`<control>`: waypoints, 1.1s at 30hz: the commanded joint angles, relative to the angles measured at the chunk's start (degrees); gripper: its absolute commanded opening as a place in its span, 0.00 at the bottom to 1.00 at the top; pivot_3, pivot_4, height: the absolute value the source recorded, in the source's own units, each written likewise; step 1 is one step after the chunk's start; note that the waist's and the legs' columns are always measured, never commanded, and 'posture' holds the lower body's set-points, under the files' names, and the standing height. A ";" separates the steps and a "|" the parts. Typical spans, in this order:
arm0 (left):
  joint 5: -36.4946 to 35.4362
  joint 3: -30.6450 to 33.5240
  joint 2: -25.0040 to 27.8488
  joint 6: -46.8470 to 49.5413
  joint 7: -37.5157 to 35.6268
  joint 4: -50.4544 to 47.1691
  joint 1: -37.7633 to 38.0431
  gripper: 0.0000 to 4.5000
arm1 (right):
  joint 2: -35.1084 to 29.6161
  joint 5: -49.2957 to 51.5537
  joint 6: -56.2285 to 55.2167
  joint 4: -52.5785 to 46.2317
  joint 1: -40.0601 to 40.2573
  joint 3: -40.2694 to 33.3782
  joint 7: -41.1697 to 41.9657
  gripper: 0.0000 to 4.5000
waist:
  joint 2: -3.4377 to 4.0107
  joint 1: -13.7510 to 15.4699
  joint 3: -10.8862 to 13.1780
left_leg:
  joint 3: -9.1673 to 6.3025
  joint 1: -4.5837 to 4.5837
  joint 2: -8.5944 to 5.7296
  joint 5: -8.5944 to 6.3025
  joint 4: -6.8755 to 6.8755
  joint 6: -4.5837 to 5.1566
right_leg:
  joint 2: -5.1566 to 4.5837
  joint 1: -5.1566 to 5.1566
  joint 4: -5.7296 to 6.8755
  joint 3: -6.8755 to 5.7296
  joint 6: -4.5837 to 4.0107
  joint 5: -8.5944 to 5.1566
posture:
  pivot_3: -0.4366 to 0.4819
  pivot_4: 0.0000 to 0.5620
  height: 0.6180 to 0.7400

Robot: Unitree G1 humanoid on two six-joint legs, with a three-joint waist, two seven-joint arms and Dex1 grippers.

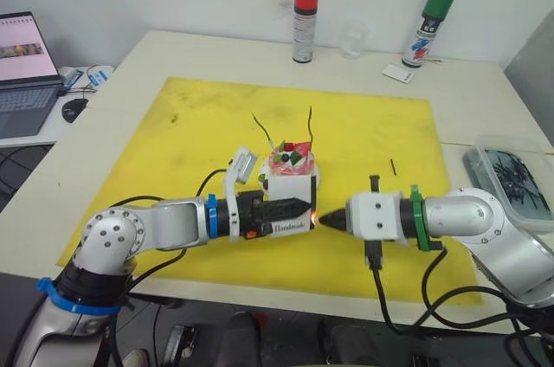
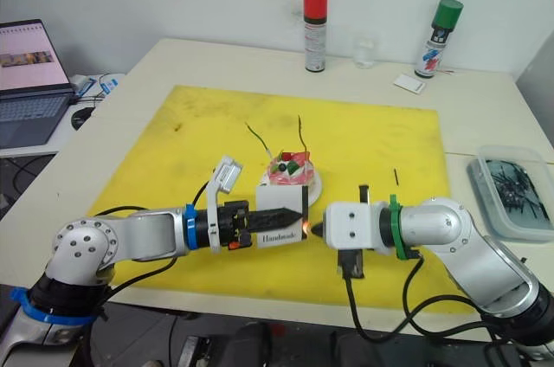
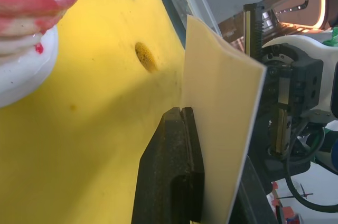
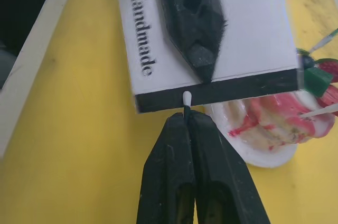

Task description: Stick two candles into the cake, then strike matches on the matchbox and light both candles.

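In front of the cake (image 1: 292, 170), over the yellow mat (image 1: 199, 125), the left gripper (image 2: 299, 214) has its fingers clamped flat on the matchbox (image 4: 211, 34), holding it upright. The right gripper (image 4: 186, 122) faces it, fingers pressed together on a match (image 4: 186, 102), whose white tip touches the box's black strip. Both candles (image 1: 262, 131) stand in the cake (thin and wavy). Another match (image 1: 393, 166) lies on the mat nearby.
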 commanded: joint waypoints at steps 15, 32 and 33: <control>12.62 9.16 11.23 2.48 -13.52 -11.99 20.93 0.00 | 21.07 17.72 18.10 2.12 -13.62 -12.10 -14.97 0.00 | 0.06 -0.94 -0.01 | -0.03 0.09 0.02 0.03 -0.03 -0.03 | 0.03 -0.06 0.05 0.06 -0.03 0.00 | 0.48 0.27 1.00; 15.11 7.34 4.57 -0.21 -9.75 -14.66 20.98 0.00 | 36.01 -13.25 -0.45 30.48 -28.34 4.37 -30.62 0.00 | 0.01 -0.52 -0.04 | 0.09 -0.07 0.09 -0.01 -0.26 -0.06 | 0.01 -0.28 0.03 0.01 -0.23 -0.02 | 0.48 0.27 1.00; 15.25 7.19 4.44 -0.26 -9.72 -14.69 20.87 0.00 | 36.28 -13.55 -0.41 30.62 -28.15 4.52 -30.34 0.00 | 0.01 -0.54 -0.04 | 0.09 -0.07 0.09 -0.01 -0.26 -0.06 | 0.01 -0.28 0.04 0.00 -0.24 -0.03 | 0.48 0.27 1.00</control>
